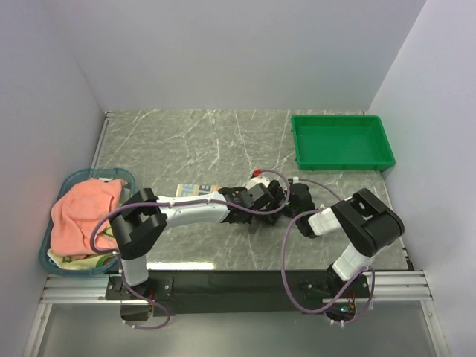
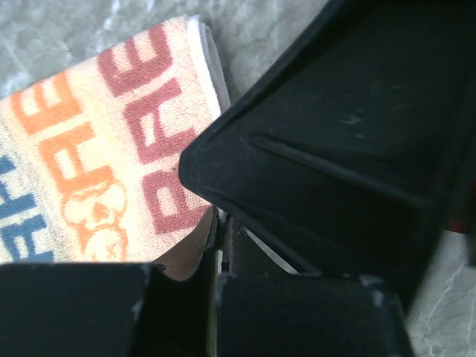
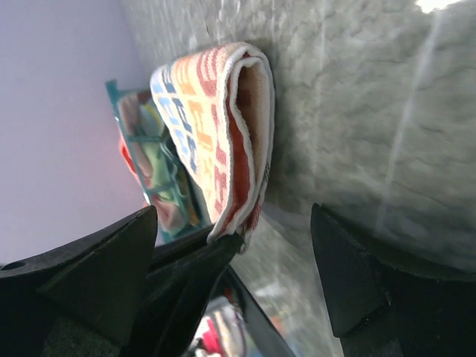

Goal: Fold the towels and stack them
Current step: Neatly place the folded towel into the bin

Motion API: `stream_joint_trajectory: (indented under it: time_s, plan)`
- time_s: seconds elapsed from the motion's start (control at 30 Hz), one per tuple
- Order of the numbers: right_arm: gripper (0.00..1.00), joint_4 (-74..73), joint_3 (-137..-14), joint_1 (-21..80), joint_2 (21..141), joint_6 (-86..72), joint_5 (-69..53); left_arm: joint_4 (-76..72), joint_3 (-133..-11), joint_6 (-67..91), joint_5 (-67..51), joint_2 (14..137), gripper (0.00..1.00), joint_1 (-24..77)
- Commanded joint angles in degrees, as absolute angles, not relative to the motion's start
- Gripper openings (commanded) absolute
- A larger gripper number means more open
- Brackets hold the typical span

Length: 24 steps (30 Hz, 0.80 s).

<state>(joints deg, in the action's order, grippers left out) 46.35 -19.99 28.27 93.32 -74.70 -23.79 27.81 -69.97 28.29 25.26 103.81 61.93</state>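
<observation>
Cream lettered towel (image 2: 97,149) lies folded on table (image 1: 186,141), w/ its near edge pinched in my L pincer (image 2: 217,256), clenched tight. R pincer (image 1: 290,195) sits just right of L, jaws wide, holding nothing. Pink towel (image 1: 82,212) in blue basket (image 1: 71,178), well left of L.

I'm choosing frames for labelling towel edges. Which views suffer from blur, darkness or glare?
Top view: evenly lit and sharp, though arms hide most of the towel. Left wrist: letters readable but soft; dark fingers fill over half the frame. Right wrist: folded edge fairly sharp, basket behind blurred, glare in the top right corner.
</observation>
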Motion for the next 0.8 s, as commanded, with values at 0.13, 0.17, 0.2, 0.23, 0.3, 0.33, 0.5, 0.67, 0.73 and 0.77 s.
stream_joint_trajectory:
  time_s: [0.13,0.17,0.2,0.23,0.3,0.33,0.5,0.67,0.73,0.77]
  plan:
    - [0.91,49.7,-22.7,32.0,100.8,-82.6,-21.4,24.8,-69.7,29.5,23.8,100.0,0.01,61.7]
    - [0.91,50.2,-23.2,32.0,101.4,-83.1,-21.3,24.6,-69.5,29.6,23.7,99.9,0.01,61.7]
    - [0.9,50.4,-23.4,32.2,102.2,-83.5,-21.2,24.3,-69.4,29.7,23.6,99.8,0.01,61.7]
    - [0.9,50.6,-23.7,32.3,102.6,-84.0,-20.9,24.3,-69.3,29.7,23.6,99.7,0.01,61.7]
    - [0.89,50.3,-24.9,32.5,103.5,-84.3,-20.5,24.0,-69.1,30.0,23.6,99.5,0.01,61.7]
    - [0.87,50.0,-25.2,32.6,103.9,-84.8,-20.4,23.7,-68.9,30.1,23.5,99.4,0.01,61.7]
    - [0.82,49.4,-27.2,33.0,105.6,-85.7,-19.0,22.9,-68.3,31.0,23.2,99.0,0.01,61.7]
    - [0.77,47.4,-29.4,34.0,107.7,-84.5,-18.5,22.6,-68.6,32.1,22.5,98.6,0.01,61.7]
    - [0.74,47.6,-29.7,34.3,108.6,-84.4,-18.0,22.7,-68.9,32.4,22.6,99.0,0.01,61.7]
    - [0.73,47.8,-29.9,34.5,109.4,-84.4,-18.0,22.6,-69.0,32.8,22.4,99.1,0.01,61.7]
